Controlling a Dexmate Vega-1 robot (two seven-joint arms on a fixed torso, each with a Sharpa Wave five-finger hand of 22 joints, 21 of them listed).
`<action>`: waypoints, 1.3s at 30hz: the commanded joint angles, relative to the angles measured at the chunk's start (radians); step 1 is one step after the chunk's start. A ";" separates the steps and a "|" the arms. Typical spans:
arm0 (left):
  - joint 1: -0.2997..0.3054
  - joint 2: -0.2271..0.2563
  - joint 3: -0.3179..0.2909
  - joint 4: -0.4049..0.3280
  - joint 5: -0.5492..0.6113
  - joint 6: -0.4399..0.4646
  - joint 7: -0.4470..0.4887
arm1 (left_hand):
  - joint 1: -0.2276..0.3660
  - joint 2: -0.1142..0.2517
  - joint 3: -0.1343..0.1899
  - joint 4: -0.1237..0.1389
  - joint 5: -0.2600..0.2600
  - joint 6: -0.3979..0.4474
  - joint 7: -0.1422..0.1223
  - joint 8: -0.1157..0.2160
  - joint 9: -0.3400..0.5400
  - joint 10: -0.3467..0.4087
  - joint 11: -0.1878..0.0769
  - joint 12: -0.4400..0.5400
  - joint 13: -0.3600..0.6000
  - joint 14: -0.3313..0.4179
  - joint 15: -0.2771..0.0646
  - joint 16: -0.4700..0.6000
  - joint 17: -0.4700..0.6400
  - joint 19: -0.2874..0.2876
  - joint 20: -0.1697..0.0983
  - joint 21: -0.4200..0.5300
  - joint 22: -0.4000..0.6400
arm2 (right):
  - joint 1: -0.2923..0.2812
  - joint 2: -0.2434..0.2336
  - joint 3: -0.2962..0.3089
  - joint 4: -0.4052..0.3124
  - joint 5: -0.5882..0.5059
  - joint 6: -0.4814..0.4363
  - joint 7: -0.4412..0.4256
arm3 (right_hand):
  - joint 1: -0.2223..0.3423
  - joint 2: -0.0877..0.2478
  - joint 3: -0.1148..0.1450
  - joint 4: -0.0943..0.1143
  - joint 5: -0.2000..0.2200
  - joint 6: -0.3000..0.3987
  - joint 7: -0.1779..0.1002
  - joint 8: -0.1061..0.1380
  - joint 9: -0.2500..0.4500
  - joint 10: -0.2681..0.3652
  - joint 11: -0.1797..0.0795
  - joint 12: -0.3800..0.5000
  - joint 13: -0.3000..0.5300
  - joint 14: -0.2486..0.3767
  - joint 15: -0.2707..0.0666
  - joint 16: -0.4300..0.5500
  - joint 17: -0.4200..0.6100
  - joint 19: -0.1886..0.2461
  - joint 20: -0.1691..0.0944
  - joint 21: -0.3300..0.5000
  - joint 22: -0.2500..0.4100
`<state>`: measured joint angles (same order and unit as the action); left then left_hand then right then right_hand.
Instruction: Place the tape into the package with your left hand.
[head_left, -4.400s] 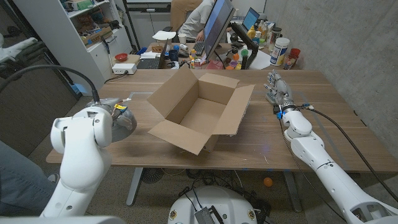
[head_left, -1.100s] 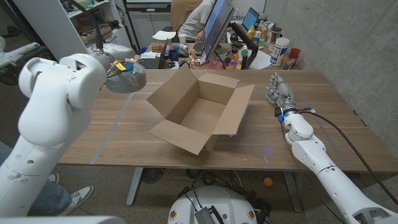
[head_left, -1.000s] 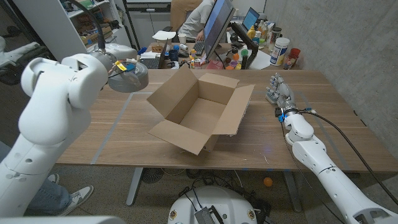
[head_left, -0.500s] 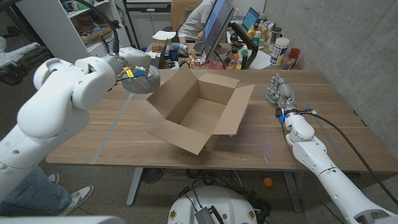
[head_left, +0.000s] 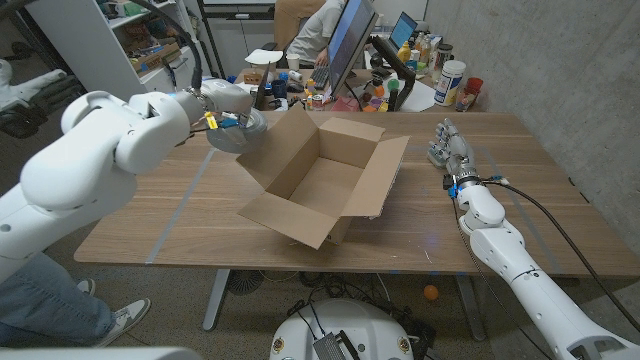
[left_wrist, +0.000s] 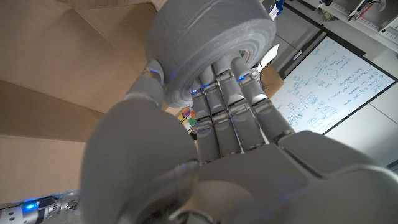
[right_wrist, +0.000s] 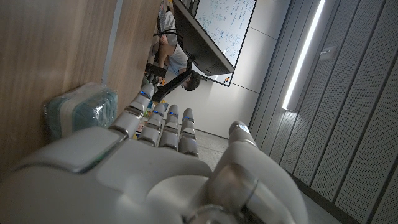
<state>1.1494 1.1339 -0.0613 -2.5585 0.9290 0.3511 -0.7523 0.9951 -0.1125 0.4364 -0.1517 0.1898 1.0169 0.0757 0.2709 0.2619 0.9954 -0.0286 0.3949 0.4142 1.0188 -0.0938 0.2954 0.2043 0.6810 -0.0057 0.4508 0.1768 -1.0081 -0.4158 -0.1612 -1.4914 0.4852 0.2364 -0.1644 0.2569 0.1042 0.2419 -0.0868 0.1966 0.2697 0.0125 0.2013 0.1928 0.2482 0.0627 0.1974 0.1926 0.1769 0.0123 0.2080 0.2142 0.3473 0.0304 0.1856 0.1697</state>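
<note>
Carrying the grey tape roll (head_left: 237, 131) clamped in our left robot hand (head_left: 222, 118), we hold it above the cardboard box's (head_left: 325, 175) far-left flap; release inside remains. Our right robot hand (head_left: 447, 147) waits, fingers extended, near the desk's (head_left: 500, 200) far-right edge.

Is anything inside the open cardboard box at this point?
The cardboard box shows only bare floor inside; the near corner is hidden by its flap. The tape is held in the left hand, at the box's left edge.
</note>
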 joint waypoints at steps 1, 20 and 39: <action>-0.120 0.120 0.120 0.042 -0.077 -0.024 0.097 | 0.206 0.218 -0.004 0.006 0.001 0.039 -0.044 0.007 0.001 0.089 -0.096 -0.001 0.005 0.026 -0.036 0.000 0.005 -0.007 -0.001 -0.005 0.002 | 0.005 0.008 -0.001 0.018 0.004 0.008 0.006 | -0.006 0.000 0.008 0.003 0.010 0.001 0.001 -0.001 0.003 0.003 0.004 0.001 0.003 0.009 0.002 0.002 0.000 0.003 -0.003 0.008 0.003; -0.452 0.012 0.429 0.166 -0.117 -0.217 0.090 | 0.201 0.220 -0.008 0.005 -0.001 0.041 -0.053 0.011 -0.004 0.077 -0.069 -0.012 0.015 0.023 -0.042 -0.004 0.006 -0.021 -0.003 -0.013 0.002 | -0.007 0.008 0.010 0.017 0.007 0.022 0.001 | -0.007 -0.001 0.008 0.003 0.010 0.002 0.001 0.000 0.003 0.003 0.002 0.001 0.003 0.009 0.002 0.002 0.000 0.004 -0.005 0.008 0.003; -0.557 -0.082 0.528 0.242 -0.117 -0.356 0.076 | 0.196 0.221 -0.013 0.005 -0.002 0.041 -0.062 0.015 -0.007 0.079 -0.076 -0.016 0.023 0.017 -0.047 -0.008 0.007 -0.040 -0.003 -0.024 0.001 | -0.005 0.017 0.014 0.035 0.012 0.045 0.008 | -0.009 -0.002 0.008 0.003 0.010 0.004 0.002 0.000 0.003 0.004 0.004 0.001 0.003 0.010 0.001 0.002 0.000 0.005 -0.005 0.009 0.003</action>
<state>0.6641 1.1146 0.3937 -2.3669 0.8135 0.1005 -0.6630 0.9856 -0.1030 0.4254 -0.1490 0.1857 1.0095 0.0654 0.2819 0.2528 1.0002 -0.0288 0.3782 0.4352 1.0116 -0.1119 0.2914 0.2073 0.6490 -0.0092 0.4287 0.1771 -1.0151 -0.4051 -0.1498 -1.4677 0.4946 0.2697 -0.1596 0.2570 0.1043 0.2448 -0.0839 0.1966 0.2697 0.0125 0.2013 0.1928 0.2482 0.0627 0.1974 0.1926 0.1769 0.0123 0.2080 0.2143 0.3472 0.0304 0.1856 0.1697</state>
